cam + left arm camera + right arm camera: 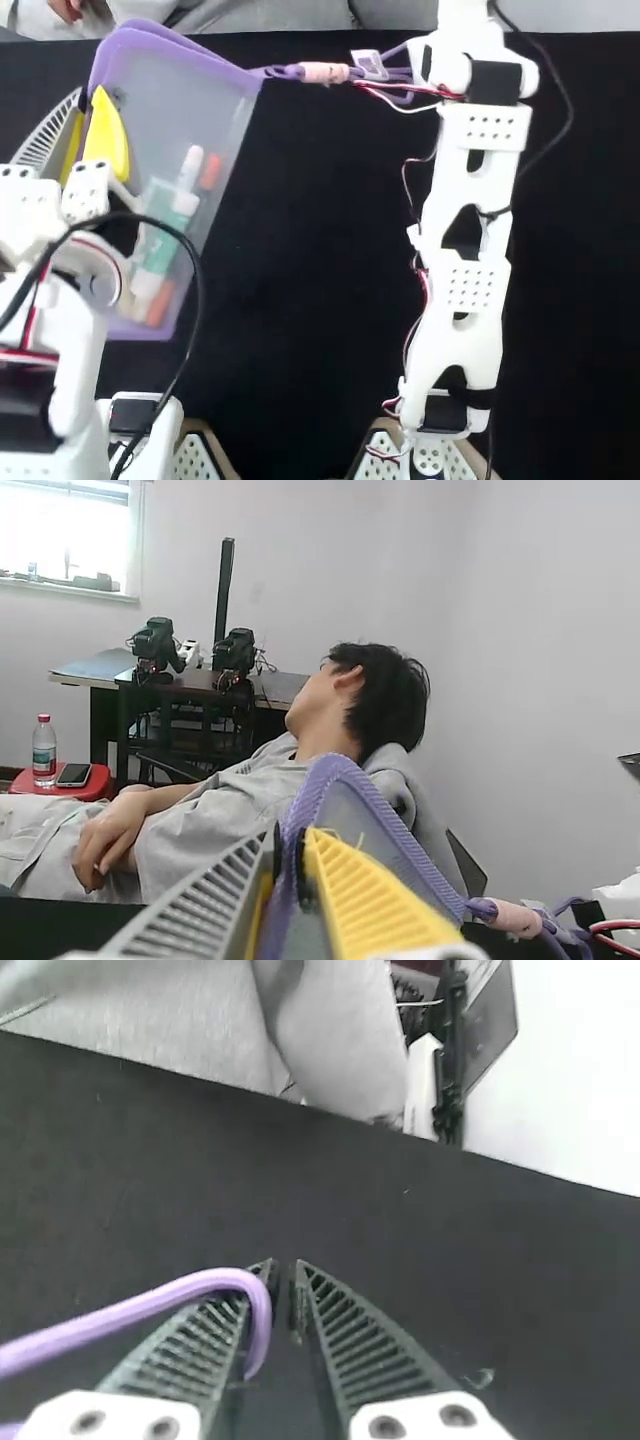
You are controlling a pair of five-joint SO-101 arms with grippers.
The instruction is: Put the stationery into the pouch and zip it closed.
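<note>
so, the clear pouch [175, 150] with the purple edge is at the left part of the black desk [320, 260], and the stationery [165, 225], some pens and tubes, lies inside it. the left claw [288, 842] is closed on the rim of the pouch, with a yellow finger on one side and a grey finger on the other. a purple cord [290, 72] goes from the far corner of the pouch to the right claw [283, 1268], which is pinched together on its loop.
</note>
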